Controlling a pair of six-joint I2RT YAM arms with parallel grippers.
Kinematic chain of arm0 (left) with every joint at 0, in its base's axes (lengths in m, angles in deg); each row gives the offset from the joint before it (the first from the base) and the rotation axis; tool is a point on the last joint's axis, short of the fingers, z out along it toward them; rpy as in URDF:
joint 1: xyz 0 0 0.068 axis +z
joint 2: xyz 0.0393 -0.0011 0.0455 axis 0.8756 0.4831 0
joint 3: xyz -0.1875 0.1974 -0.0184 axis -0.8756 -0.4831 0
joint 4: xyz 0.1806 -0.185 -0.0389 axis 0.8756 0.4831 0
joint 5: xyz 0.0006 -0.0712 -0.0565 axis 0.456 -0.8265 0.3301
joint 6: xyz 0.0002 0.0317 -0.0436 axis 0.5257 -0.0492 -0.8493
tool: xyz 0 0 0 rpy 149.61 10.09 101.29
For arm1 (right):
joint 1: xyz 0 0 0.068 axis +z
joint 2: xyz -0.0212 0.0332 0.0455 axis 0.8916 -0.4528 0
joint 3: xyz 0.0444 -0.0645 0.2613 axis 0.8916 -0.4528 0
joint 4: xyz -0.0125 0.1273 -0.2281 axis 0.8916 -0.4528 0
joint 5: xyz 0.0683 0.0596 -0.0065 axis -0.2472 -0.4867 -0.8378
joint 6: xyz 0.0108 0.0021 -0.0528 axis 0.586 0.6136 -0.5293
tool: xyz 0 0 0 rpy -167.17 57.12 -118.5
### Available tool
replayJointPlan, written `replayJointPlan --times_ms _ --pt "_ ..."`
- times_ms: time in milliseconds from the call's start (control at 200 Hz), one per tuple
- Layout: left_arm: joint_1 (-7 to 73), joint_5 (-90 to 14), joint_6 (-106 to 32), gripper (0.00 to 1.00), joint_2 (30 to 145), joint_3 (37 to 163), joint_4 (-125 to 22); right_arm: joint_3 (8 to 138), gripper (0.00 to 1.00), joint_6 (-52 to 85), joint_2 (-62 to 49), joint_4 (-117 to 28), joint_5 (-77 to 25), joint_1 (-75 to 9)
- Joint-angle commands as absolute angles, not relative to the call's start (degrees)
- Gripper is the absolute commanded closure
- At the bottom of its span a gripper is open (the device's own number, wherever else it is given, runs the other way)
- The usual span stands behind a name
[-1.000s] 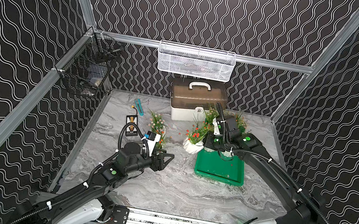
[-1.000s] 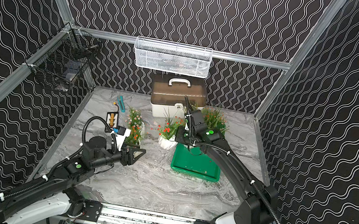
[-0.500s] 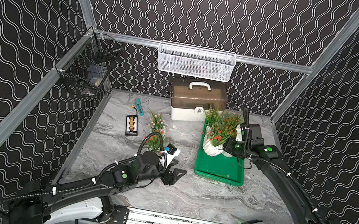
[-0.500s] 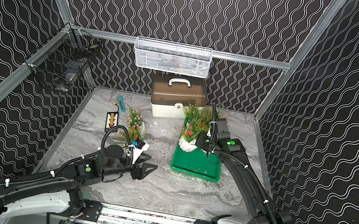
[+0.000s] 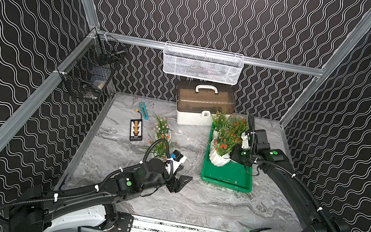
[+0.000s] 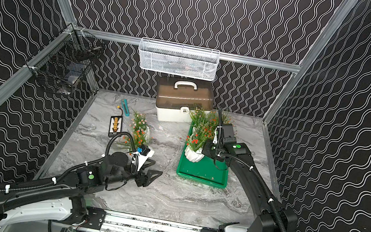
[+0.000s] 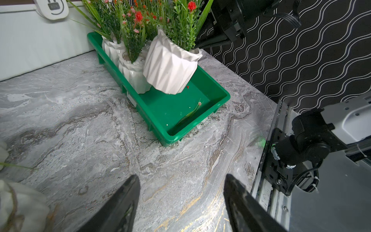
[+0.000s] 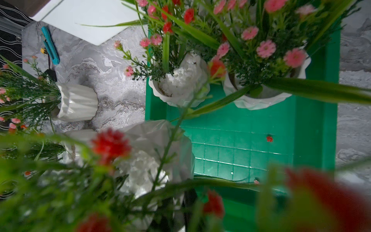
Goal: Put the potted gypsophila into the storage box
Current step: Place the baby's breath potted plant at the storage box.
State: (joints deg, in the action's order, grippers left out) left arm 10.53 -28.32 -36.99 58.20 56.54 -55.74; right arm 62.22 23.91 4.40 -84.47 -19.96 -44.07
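In a top view: right end effector (image 5: 233,156), closed on the rim of a tilted pot (image 5: 218,157), holds it over the box (image 5: 224,185); left end effector (image 5: 180,183) open, empty. Left wrist: pot appears clear of the box floor. Placing step; next, likely level, lower, release.

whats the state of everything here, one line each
left gripper, open, empty
right gripper, shut on held pot
held pot, tilted, over storage box
storage box, on table, partly filled
boxed pots, upright at far end
loose pots, on table, outside box
white case, lid closed
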Motion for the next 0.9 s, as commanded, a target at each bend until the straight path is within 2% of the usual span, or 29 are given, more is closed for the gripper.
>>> replayJointPlan --times_ms 0,896 --pt "10.49 -27.28 -35.84 0.31 58.6 56.94 -56.54 62.08 1.0 23.07 4.52 -83.76 -19.52 -44.08" --pt "10.23 -26.19 -35.93 0.3 59.73 57.39 -56.01 62.88 1.0 21.37 -2.04 -85.16 -19.16 -43.86"
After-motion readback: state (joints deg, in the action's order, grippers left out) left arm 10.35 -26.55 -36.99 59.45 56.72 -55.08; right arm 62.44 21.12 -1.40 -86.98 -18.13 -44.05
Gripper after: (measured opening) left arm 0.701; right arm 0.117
